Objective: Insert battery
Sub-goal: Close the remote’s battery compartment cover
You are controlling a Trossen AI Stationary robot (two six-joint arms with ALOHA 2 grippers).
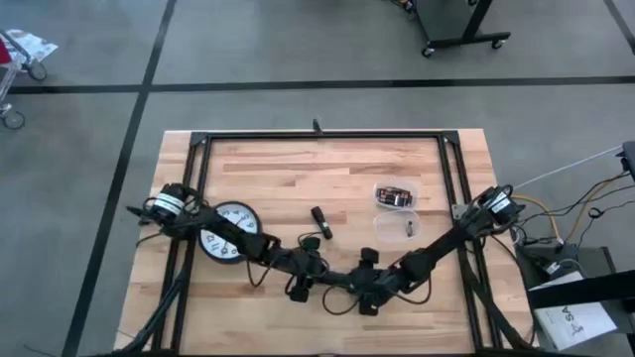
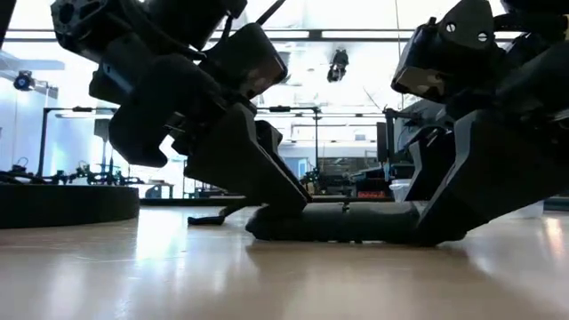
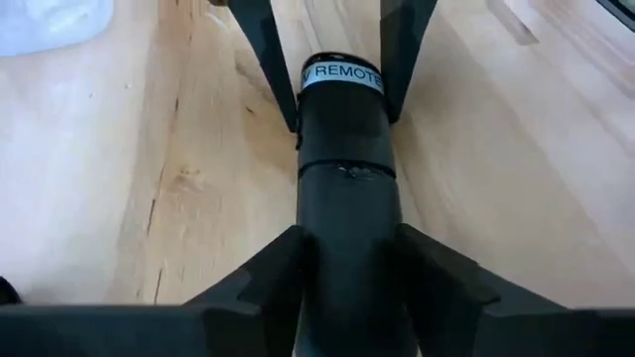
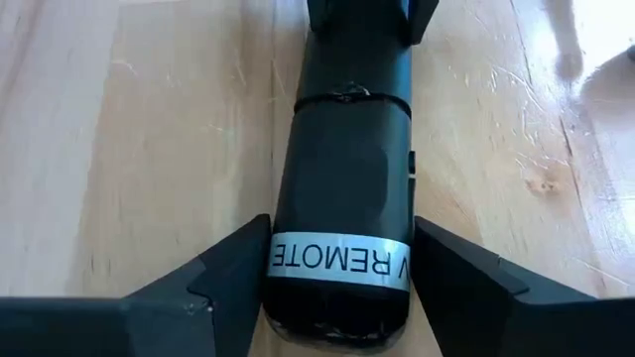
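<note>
Gripping the remote (image 3: 345, 188) from both ends, my two grippers meet at the near middle of the table (image 1: 258, 164). My left wrist view shows my left gripper (image 3: 347, 288) clamped on one end of the black body, with the far end, bearing a white label reading "REMOTE", between the other arm's fingers. My right wrist view shows the reverse: my right gripper (image 4: 337, 273) closed against the labelled end, fingers (image 4: 223, 273) touching both sides. Neither wrist view shows the rest of the table. Only the high view does: a wall clock (image 1: 230, 241) lies under my left arm, a small black piece (image 1: 320, 222) rests ahead of my grippers, and two clear containers (image 1: 395, 209) sit ahead of my right arm. The low view shows the remote lying flat on the wood between both grippers. I can make out batteries in the farther container.
</note>
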